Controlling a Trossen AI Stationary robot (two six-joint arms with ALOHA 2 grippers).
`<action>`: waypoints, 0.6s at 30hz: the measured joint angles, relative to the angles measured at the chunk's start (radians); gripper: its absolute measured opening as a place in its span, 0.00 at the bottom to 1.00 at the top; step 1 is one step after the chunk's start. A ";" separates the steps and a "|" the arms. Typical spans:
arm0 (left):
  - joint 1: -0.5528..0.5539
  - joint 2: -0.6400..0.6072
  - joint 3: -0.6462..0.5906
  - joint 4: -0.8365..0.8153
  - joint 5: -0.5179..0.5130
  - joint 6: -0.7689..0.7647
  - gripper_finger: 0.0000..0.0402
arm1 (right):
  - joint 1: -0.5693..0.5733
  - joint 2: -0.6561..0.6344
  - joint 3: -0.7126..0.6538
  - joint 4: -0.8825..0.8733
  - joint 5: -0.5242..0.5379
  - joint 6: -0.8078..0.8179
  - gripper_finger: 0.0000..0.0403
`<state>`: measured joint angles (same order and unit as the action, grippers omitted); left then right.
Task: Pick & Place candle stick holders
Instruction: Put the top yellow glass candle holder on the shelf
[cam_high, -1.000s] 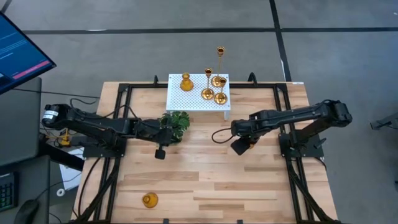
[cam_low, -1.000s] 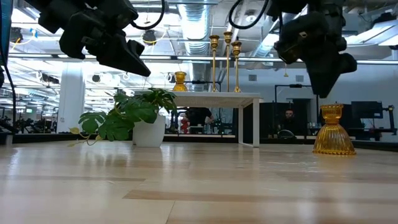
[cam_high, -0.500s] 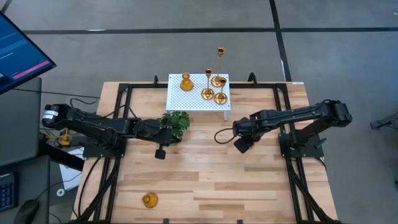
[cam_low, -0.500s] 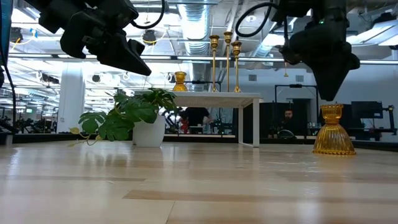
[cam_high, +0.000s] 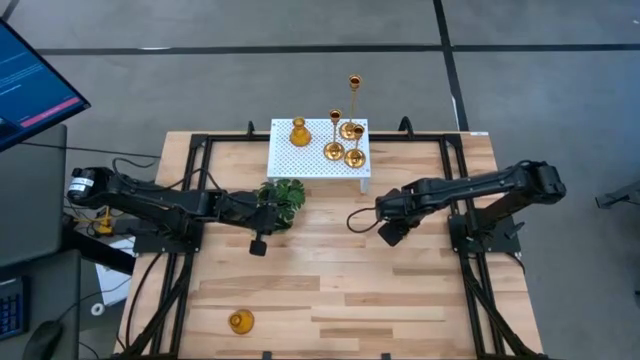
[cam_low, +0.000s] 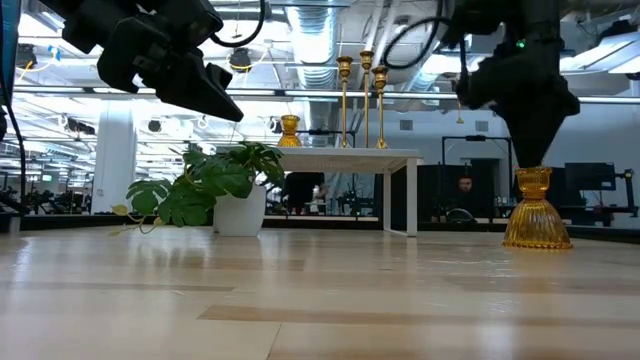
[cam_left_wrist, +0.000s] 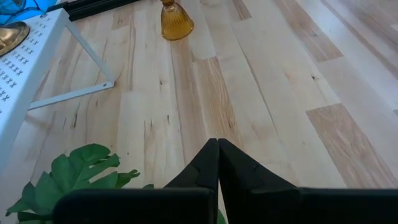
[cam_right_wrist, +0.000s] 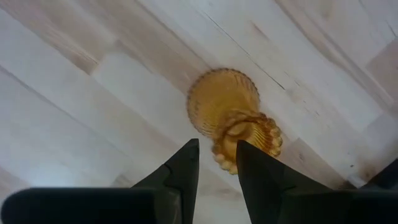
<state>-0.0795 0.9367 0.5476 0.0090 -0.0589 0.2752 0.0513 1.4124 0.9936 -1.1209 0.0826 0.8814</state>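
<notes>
Near the table's (cam_high: 330, 290) middle right, the right gripper (cam_right_wrist: 216, 163) is hanging directly above a squat amber holder (cam_right_wrist: 233, 119), its fingers parted slightly and gripping nothing. Left of centre, the left gripper (cam_left_wrist: 217, 163) is hovering by the plant (cam_high: 284, 197), fingers pressed together, empty. Another squat holder (cam_high: 240, 321) is standing at the near left.

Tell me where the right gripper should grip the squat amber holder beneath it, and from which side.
Best from straight above, at the narrow neck under the fluted cup. The amber holder stands upright on the table, flaring into a wide skirt too broad to pinch. The right gripper hangs over it, fingers slightly apart.
</notes>
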 joint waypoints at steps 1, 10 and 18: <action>0.000 0.000 0.000 0.000 0.000 -0.003 0.02 | 0.000 0.000 -0.011 -0.001 -0.001 0.000 0.24; 0.000 0.000 0.000 0.000 0.000 -0.004 0.01 | 0.000 0.000 -0.033 0.006 -0.003 0.002 0.22; 0.000 0.000 0.000 0.000 0.000 -0.029 0.01 | 0.001 0.000 -0.032 0.005 -0.002 -0.024 0.05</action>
<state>-0.0792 0.9367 0.5476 0.0090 -0.0589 0.2462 0.0521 1.4125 0.9618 -1.1156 0.0803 0.8577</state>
